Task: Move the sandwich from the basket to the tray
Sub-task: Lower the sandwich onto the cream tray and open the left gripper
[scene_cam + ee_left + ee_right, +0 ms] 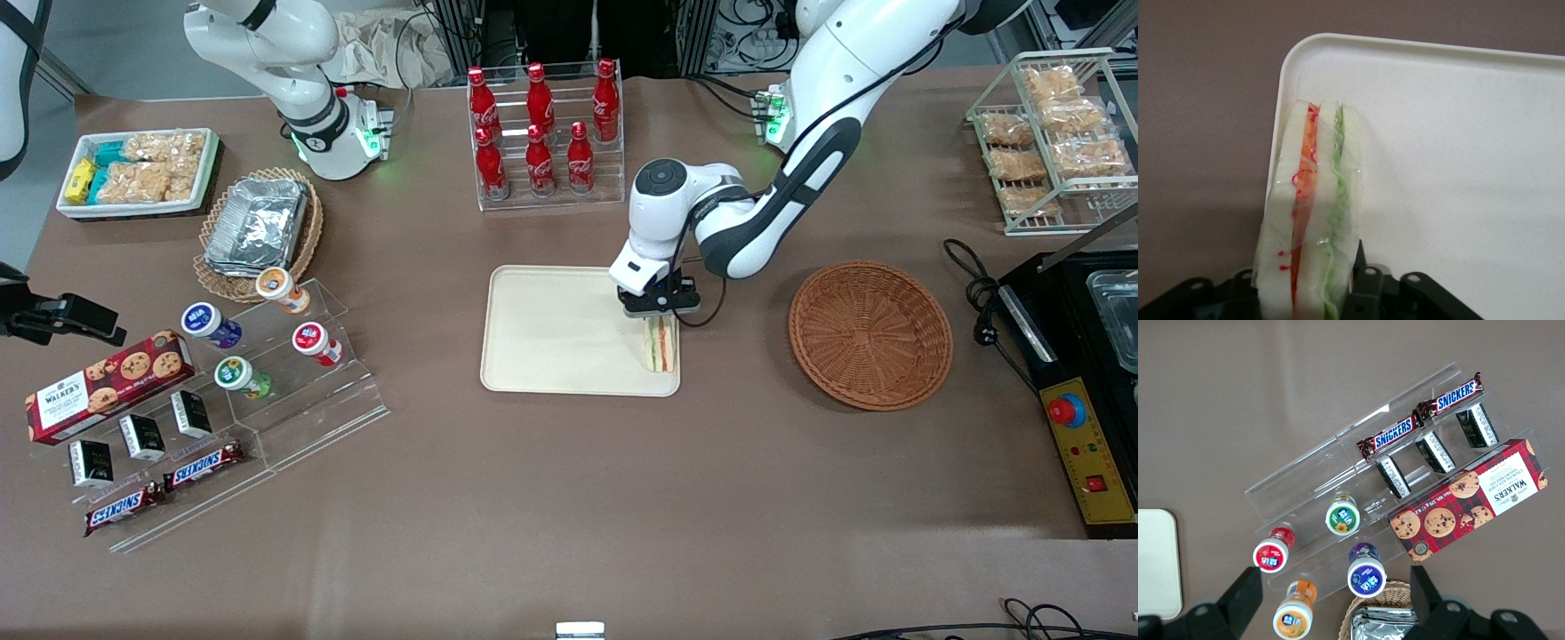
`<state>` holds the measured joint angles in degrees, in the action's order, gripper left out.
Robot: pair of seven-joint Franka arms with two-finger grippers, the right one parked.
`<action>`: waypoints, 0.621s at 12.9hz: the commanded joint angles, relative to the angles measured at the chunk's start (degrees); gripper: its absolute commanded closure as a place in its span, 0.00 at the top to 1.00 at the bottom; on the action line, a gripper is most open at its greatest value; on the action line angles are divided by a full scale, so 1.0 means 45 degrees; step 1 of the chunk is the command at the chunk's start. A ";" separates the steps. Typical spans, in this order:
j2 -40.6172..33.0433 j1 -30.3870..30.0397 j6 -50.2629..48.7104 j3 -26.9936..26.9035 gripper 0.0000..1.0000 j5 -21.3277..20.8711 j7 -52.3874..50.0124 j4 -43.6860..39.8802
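We are at the placing step: our gripper (660, 313) hangs low over the corner of the tray (551, 333) nearest the basket (869, 333), its fingers (1365, 283) clamped on the sandwich (660, 347), which stands on edge just inside the tray's rim. The basket sits apart on the table (569, 498), toward our working arm's end. Next, we judge, the fingers must part and lift straight up, without tipping the wedge over the rim.

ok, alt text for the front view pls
The working arm's claw sits over the sandwich, which stands at the edge of the cream tray toward the wicker basket. Nothing lies in the basket.
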<state>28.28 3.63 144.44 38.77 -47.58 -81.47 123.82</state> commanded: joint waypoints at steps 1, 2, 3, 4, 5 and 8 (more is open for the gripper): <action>0.0181 -0.0006 0.0030 0.0016 1.00 -0.0482 -0.0430 -0.0230; 0.0122 -0.0006 -0.0009 0.0016 1.00 -0.0462 -0.0449 -0.0230; -0.0014 -0.0006 -0.0048 0.0016 1.00 -0.0424 -0.0469 -0.0230; -0.0324 -0.0064 -0.0164 0.0055 1.00 -0.0307 -0.0450 -0.0211; -0.0714 -0.0123 -0.0475 0.0171 1.00 -0.0074 -0.0430 -0.0211; -0.2159 -0.0377 -0.1099 0.0562 1.00 0.2030 -0.0101 -0.0599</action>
<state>24.64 2.73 142.89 39.78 -43.14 -82.18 121.37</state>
